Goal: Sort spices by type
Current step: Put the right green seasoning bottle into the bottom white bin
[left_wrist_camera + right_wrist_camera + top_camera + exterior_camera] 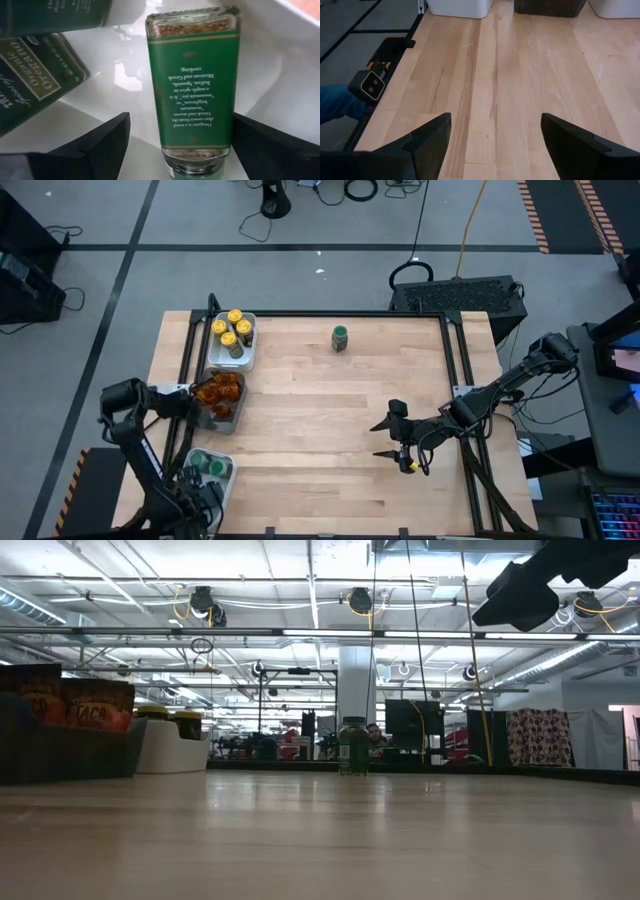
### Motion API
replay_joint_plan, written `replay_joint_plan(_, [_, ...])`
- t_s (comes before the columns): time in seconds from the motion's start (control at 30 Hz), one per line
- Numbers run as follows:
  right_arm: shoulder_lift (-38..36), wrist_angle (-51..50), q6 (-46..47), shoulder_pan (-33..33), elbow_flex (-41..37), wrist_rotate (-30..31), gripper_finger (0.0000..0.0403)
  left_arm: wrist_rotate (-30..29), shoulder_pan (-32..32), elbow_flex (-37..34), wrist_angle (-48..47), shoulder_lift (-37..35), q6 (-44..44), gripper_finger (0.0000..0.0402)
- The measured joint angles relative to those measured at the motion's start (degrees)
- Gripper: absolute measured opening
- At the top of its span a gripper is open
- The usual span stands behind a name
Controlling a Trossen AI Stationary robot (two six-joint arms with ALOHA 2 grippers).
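My left gripper (181, 117) is open and reaches down into the near-left white tray (192, 456), which holds green-lidded jars (214, 469). Its fingers stand on either side of one green-labelled jar (192, 85), with a gap on the left side only. A second green-labelled jar (30, 80) lies tilted beside it. Another green-lidded jar (341, 337) stands alone on the table near the far edge. Yellow-lidded jars (232, 333) fill the far-left white tray. Orange-brown packets (219, 391) sit in the dark grey tray. My right gripper (380, 438) hovers open over bare table, right of centre.
The three trays line the table's left edge. A black frame (455, 360) runs along the table's far and right sides. Bare wood (520, 75) stretches between the trays and my right gripper. In the low view the lone jar (352, 746) stands mid-table.
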Motion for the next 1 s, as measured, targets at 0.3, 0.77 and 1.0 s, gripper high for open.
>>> replay_joint_plan(0.3, [0.0, 0.03, 0.02, 0.0, 0.0, 0.0, 0.029, 0.38, 0.02, -0.17, -1.44, 0.19, 0.28, 0.0283])
replay_joint_plan(0.77, [0.0, 0.02, 0.02, 0.0, 0.0, 0.02, 0.029, 0.12, 0.02, -0.17, -0.98, 0.17, 3.06, 0.0204])
replay_joint_plan(1.0, [0.0, 0.02, 0.02, 0.0, 0.0, 0.02, 0.029, -0.73, 0.0, 2.29, -3.85, 0.31, 5.05, 0.0205])
